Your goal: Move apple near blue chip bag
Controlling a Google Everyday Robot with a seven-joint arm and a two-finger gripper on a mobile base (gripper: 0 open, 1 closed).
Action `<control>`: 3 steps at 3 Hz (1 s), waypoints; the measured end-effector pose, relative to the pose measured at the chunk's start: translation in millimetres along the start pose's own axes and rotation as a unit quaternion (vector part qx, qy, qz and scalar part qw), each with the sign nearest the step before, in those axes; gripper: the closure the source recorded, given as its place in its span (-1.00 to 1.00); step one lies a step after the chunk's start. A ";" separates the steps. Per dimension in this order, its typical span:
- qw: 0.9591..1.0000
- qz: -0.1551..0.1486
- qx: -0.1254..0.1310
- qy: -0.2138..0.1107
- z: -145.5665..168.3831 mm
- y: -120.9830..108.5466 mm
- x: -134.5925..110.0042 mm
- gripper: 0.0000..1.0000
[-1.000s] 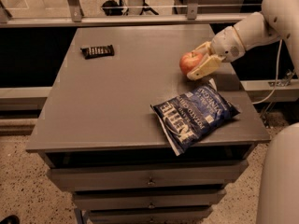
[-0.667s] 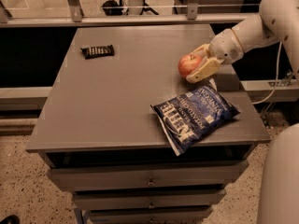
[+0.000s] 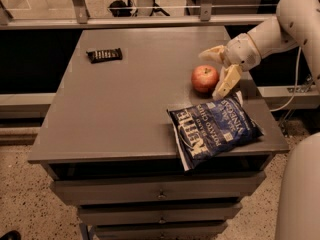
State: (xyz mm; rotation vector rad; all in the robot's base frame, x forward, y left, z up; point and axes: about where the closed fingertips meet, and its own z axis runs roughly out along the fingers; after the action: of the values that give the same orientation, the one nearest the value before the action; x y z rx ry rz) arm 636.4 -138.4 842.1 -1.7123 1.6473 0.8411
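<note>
The apple (image 3: 205,78), small, round and red-orange, sits on the grey table (image 3: 130,109) toward its right side, just behind the blue chip bag (image 3: 215,128). The bag is dark blue with white lettering and lies flat at the front right corner, partly over the table's edge. My gripper (image 3: 216,70) is right of the apple, open, its two cream fingers spread apart. The apple lies just off the fingertips, apart from them.
A small black candy bar (image 3: 104,55) lies at the back left of the table. Drawers run under the table's front. A metal rail and window frame run behind the table. My white arm (image 3: 280,29) reaches in from the upper right.
The gripper has opened and let go of the apple, which now rests on the table close behind the bag. The gripper has drawn back slightly to the right.
</note>
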 end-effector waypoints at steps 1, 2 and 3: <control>1.000 -0.002 0.004 0.003 -5.9 -0.3 0.5 -1.00; 0.999 -0.002 0.040 0.010 -34.2 -12.8 -2.0 -1.00; 0.991 0.019 0.132 0.018 -107.7 -26.6 4.1 -1.00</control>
State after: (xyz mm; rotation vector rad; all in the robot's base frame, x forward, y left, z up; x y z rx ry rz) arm 666.3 -225.0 904.8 -1.5239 1.7357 0.5817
